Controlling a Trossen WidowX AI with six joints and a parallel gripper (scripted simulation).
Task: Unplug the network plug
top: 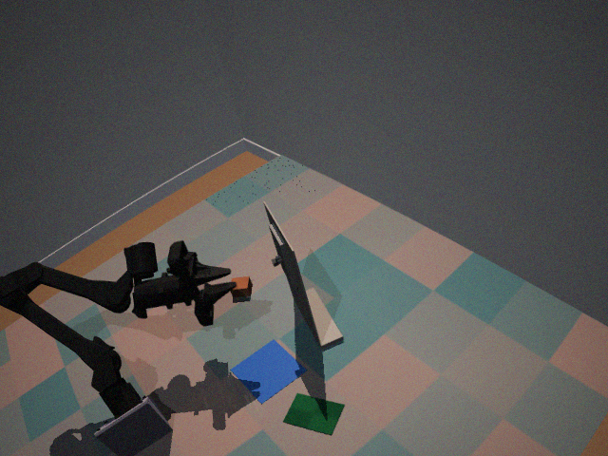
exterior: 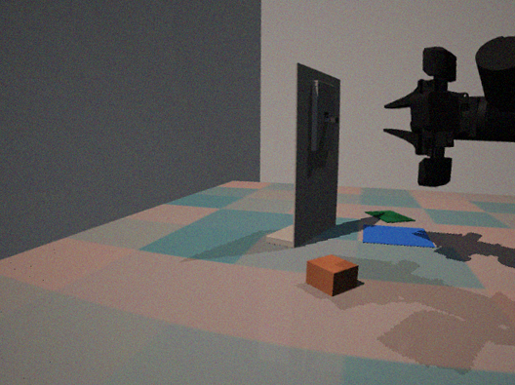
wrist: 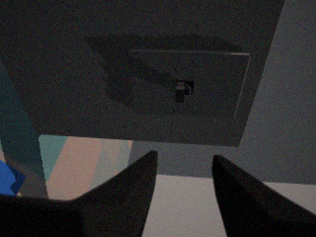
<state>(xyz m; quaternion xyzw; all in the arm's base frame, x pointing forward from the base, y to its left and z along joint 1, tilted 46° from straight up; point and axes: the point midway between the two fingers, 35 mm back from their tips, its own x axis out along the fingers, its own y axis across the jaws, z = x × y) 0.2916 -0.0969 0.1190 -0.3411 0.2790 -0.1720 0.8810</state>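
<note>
The plug (top: 276, 260) (exterior: 331, 119) (wrist: 180, 92) is small and dark and sits in the socket on the upright grey panel (top: 300, 294) (exterior: 310, 192) (wrist: 74, 109), sticking out from its face. Its thin tab is too small and dark to make out. My gripper (top: 233, 276) (exterior: 385, 118) (wrist: 185, 160) is partly open and empty. It hangs in the air in front of the panel, apart from the plug, with its fingers pointing towards the panel. A blue square (top: 267, 365) (exterior: 392, 235) (wrist: 7, 179) lies flat on the table in front of the panel.
A green patch (top: 312, 414) (exterior: 390, 215) lies flat near the blue square. An orange block (top: 241, 283) (exterior: 329, 269) stands on the table to the other side, in front of the panel. The panel's pale foot (top: 321, 318) (exterior: 281, 236) extends behind it.
</note>
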